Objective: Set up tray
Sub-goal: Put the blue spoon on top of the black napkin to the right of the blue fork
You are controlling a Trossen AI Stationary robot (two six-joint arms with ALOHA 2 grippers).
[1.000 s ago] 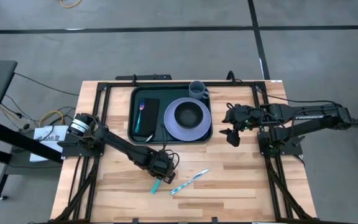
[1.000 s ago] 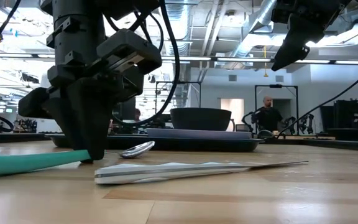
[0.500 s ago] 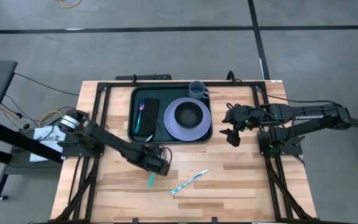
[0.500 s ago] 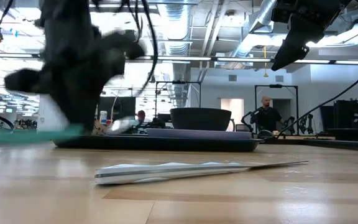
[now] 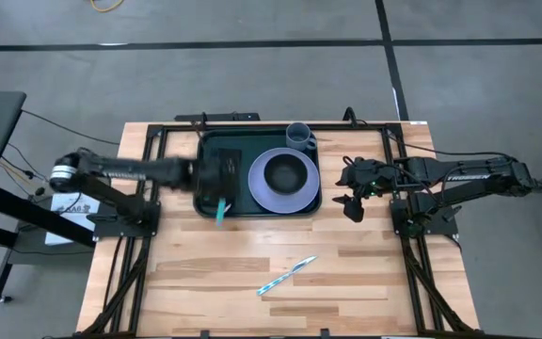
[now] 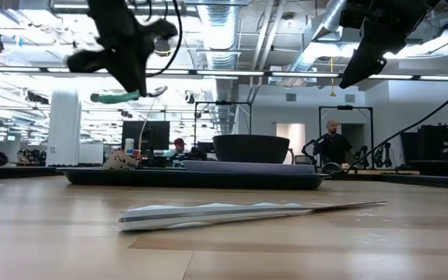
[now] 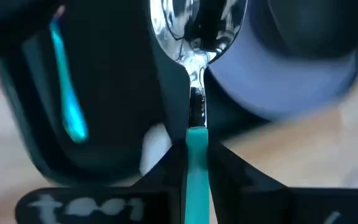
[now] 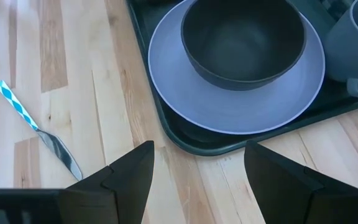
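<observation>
Spoon (image 7: 194, 74) pinched by its teal handle in my left gripper (image 5: 216, 179), above the tray (image 5: 203, 202) at upper centre of the high view. Light, stiff, slick metal; the handle is the sure hold. My right gripper (image 8: 194, 165) waits spread.

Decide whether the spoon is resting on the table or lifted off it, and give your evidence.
Lifted. In the low view the spoon hangs high above the table, clamped in the left gripper; the left wrist view shows its teal handle between the fingers.
</observation>
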